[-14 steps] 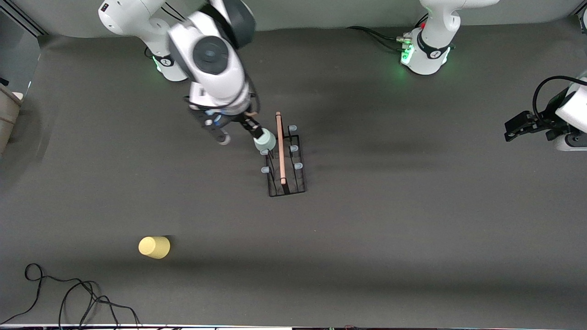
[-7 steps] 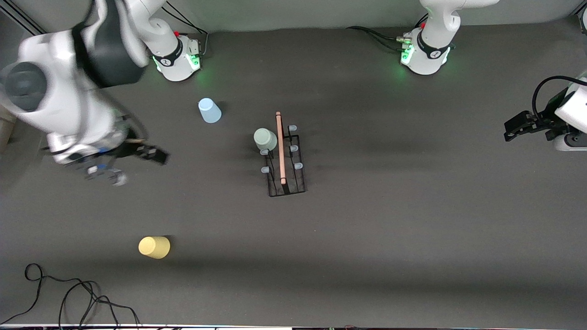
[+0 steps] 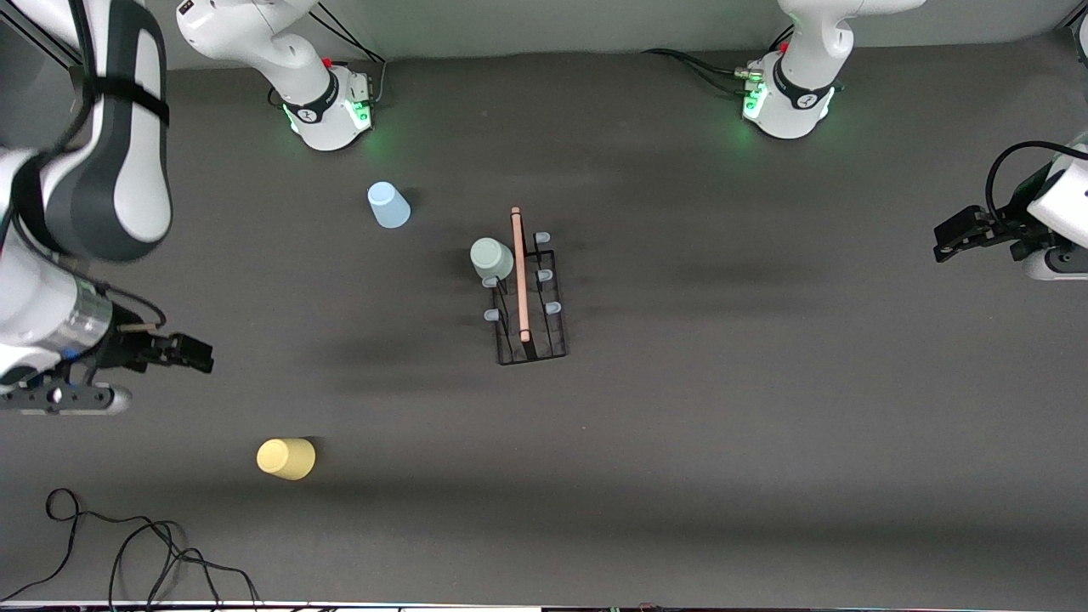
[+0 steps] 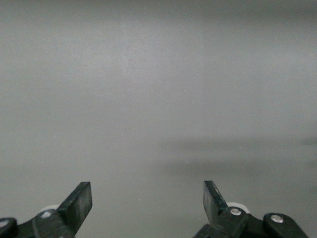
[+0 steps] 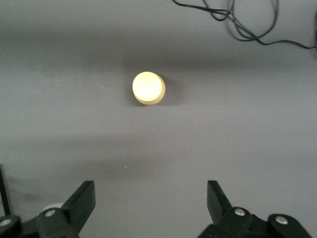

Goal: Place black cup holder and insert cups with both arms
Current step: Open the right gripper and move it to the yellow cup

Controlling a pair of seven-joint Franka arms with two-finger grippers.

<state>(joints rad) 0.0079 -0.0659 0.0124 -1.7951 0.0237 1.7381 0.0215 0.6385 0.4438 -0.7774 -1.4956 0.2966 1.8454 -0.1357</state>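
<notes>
Right claw (image 3: 191,355) over matte table (image 3: 722,425)

Rack (image 3: 529,297) mid surface (image 3: 765,425); one cup (image 3: 492,258) on its peg, twd right arm's end. 2nd cup (image 3: 388,205) farther from front cam, near right base. 3rd cup (image 3: 286,458) nearest cam.

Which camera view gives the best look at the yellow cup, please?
The right wrist view: the yellow cup sits unobstructed, seen from above, ahead of the open right gripper. The front view shows it small, nearer the camera than the black cup holder. The left wrist view shows none of it.
</notes>
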